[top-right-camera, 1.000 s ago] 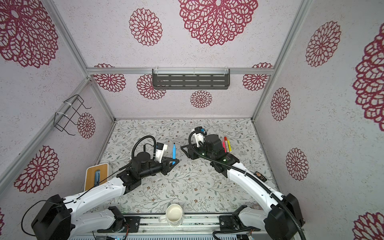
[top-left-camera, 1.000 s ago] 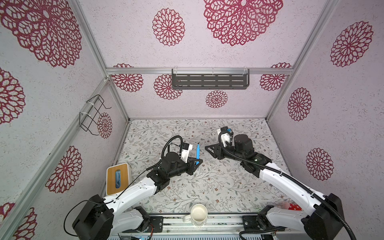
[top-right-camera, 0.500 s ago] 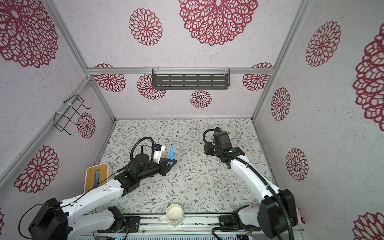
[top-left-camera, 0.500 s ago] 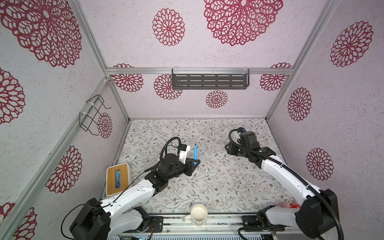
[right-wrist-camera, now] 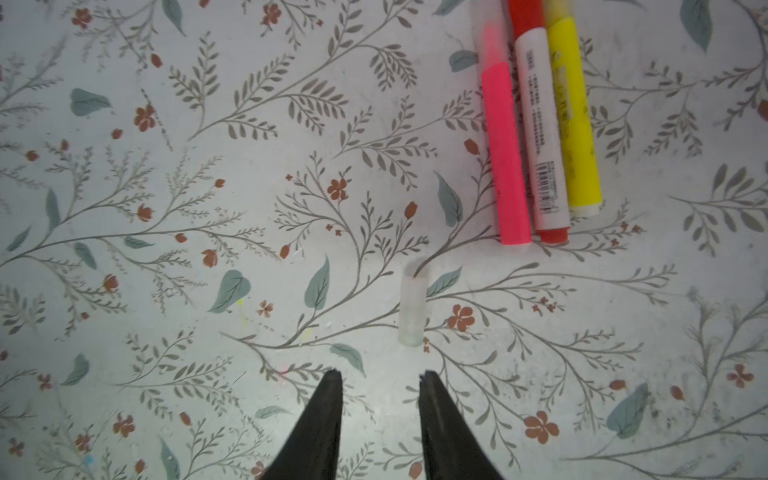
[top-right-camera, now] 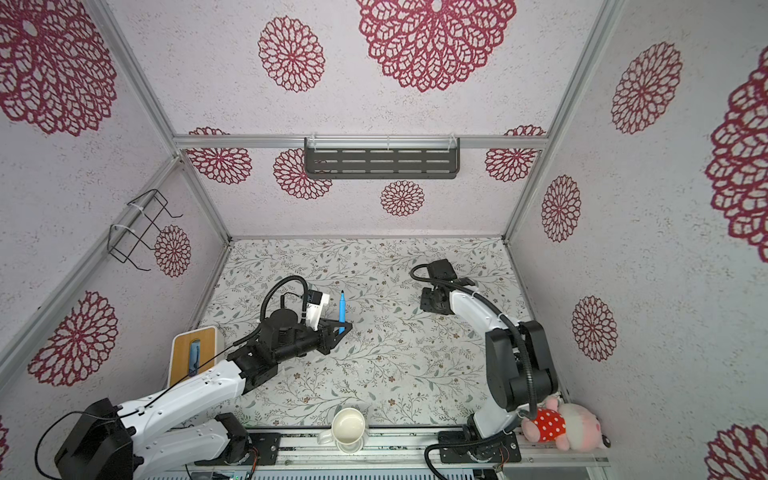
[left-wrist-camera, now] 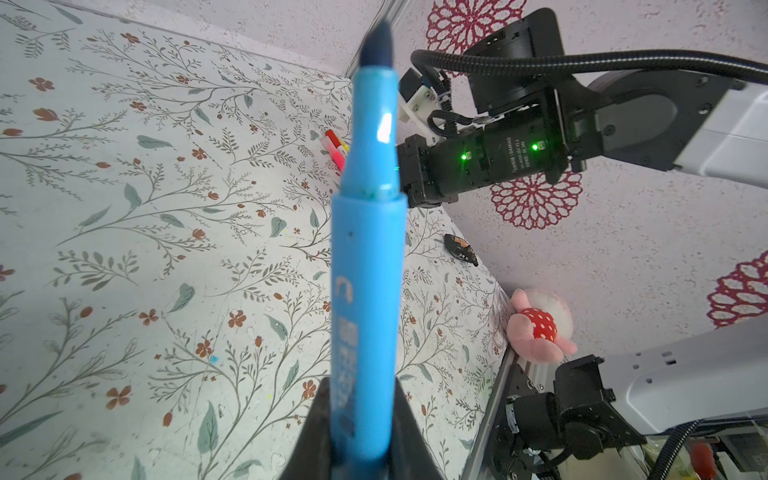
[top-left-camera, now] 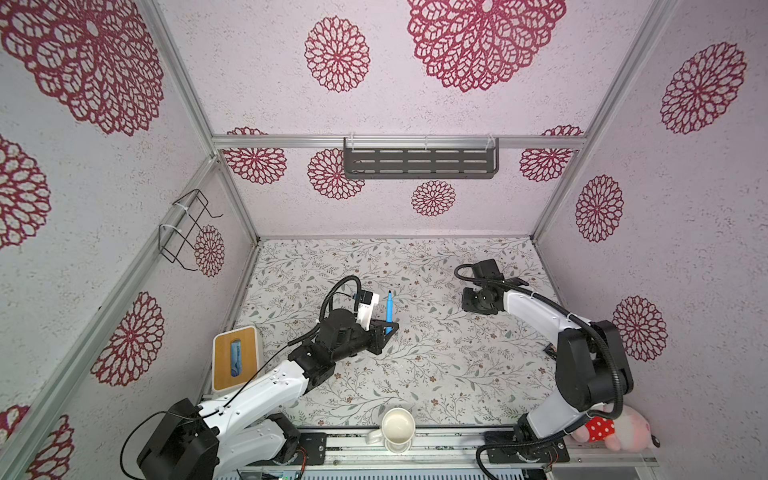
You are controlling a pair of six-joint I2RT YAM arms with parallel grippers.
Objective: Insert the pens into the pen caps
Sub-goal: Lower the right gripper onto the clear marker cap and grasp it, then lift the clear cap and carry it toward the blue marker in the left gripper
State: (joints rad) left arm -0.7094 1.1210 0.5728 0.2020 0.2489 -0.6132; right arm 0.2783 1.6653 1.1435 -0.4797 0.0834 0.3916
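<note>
Left gripper (top-left-camera: pixel 388 330): clamping the blue pen (top-left-camera: pixel 389 309), its dark tip showing bare
Right gripper (right-wrist-camera: pixel 380 374): hovering with jaws apart, empty, near a clear cap (right-wrist-camera: pixel 412 309)
3 pens (right-wrist-camera: pixel 540 137): lying side by side

The left arm (top-left-camera: pixel 266 386) is stretched from the lower left of both top views toward the centre, with its wrist laid nearly level. The left gripper (top-left-camera: pixel 388 330) is clamped on a pen (top-left-camera: pixel 389 307), which is held upright between the jaws. The right arm (top-left-camera: pixel 536 307) is raised from the lower right and bent over toward the right middle of the frame, wrist turned downward. In the right wrist view the right gripper (right-wrist-camera: pixel 380 380) is seen with its fingers (right-wrist-camera: pixel 328 415) parted and nothing held between them.
</note>
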